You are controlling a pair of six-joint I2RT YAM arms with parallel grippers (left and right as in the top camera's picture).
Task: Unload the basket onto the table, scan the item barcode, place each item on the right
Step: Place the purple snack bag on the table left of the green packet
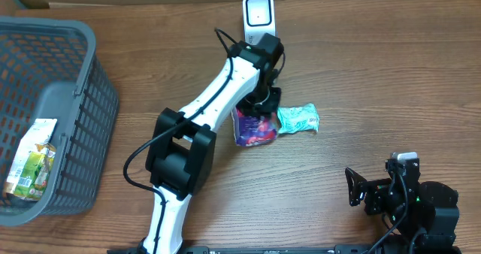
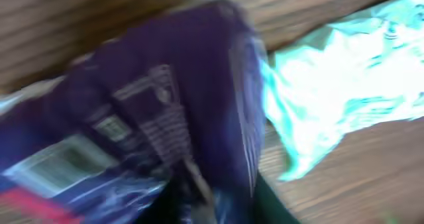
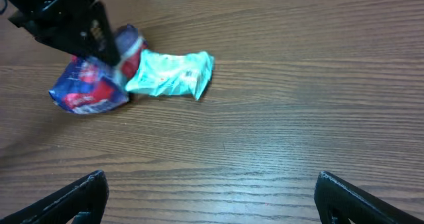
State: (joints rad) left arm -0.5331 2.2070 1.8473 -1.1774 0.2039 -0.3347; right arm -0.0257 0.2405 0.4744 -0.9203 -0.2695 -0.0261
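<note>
Purple snack bag [image 1: 254, 126] lies on the wooden table [image 1: 376, 74] near centre, directly under the left gripper [image 1: 263, 104]. The bag is glossy and crumpled, dark purple with red and white patches. In the left wrist view it fills most of the picture [image 2: 165, 118]. A pale printed panel shows on its face, but it is too blurred to read.

Left gripper: has the bag between its jaws. Whether they are clamped on it or loosening cannot be told from any view. Right gripper [image 3: 212, 197]: jaws spread wide with nothing between them, parked well above the near right corner, well apart from the bag.

Edges and room:
- A teal packet [image 1: 298, 119] lies just beside the bag on its right. Their edges are touching or very nearly so.
- A white scanner [image 1: 258, 17] stands at the far edge of the table, beyond the left gripper.
- A grey mesh basket [image 1: 90, 134] sits at the far left, well apart, with a green packet [image 1: 30, 164] inside it.
- Bare wood lies to the right of the teal packet, and also between the bag and the right arm.

Surface: brown wood grain running left to right, matte and evenly lit. A paler strip borders the far edge.
</note>
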